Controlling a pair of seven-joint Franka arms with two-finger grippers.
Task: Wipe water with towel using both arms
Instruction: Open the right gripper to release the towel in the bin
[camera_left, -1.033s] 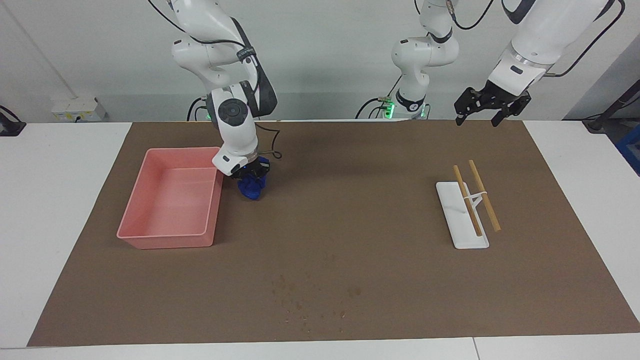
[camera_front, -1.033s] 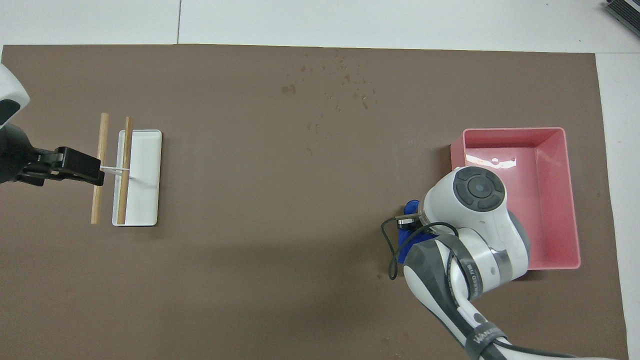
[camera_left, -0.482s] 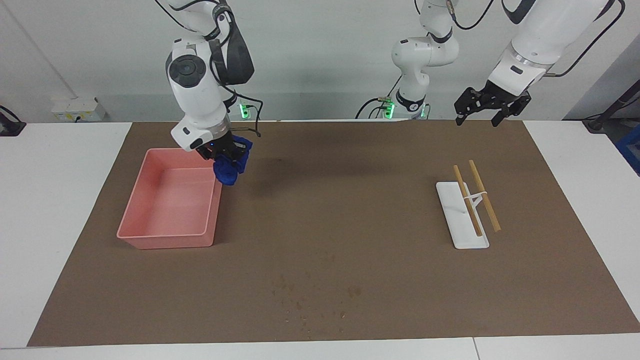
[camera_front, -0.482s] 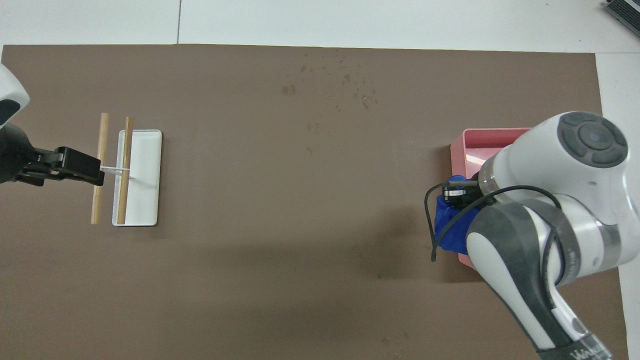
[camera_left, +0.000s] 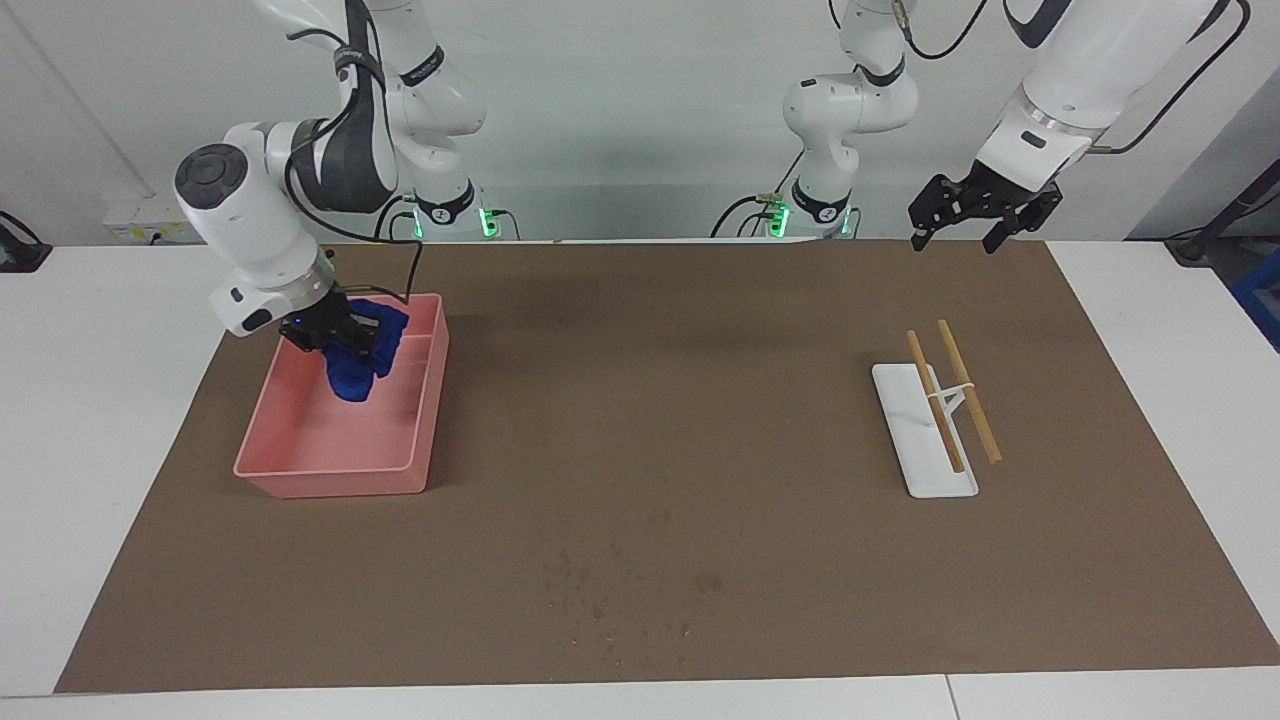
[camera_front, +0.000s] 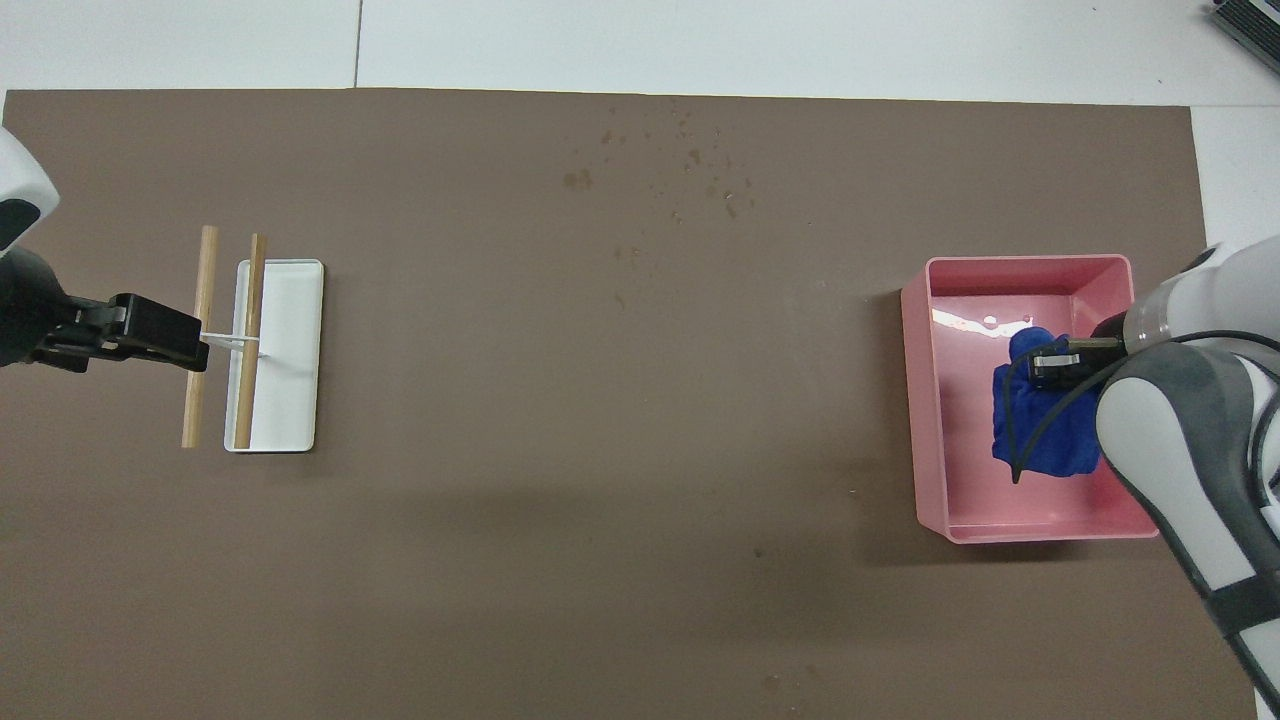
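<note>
A crumpled blue towel (camera_left: 357, 362) (camera_front: 1040, 432) hangs from my right gripper (camera_left: 335, 335) (camera_front: 1052, 366), which is shut on its top. Gripper and towel are over the inside of the pink bin (camera_left: 330, 472) (camera_front: 918, 400), and the towel's lower end dips below the rim. I cannot tell whether it touches the bin's floor. The water (camera_left: 620, 598) (camera_front: 690, 170) shows as small dark damp spots on the brown mat, farther from the robots than the bin and toward the table's middle. My left gripper (camera_left: 957, 238) (camera_front: 150, 335) waits open and empty, raised over the mat beside the rack.
A white rack (camera_left: 925, 445) (camera_front: 288, 350) carrying two wooden rods (camera_left: 965, 390) stands toward the left arm's end of the table. The brown mat (camera_left: 700, 400) covers most of the white tabletop.
My right arm lifted the towel off the mat beside the bin, then swung it over the rim to hang inside the bin. The left arm has not moved.
</note>
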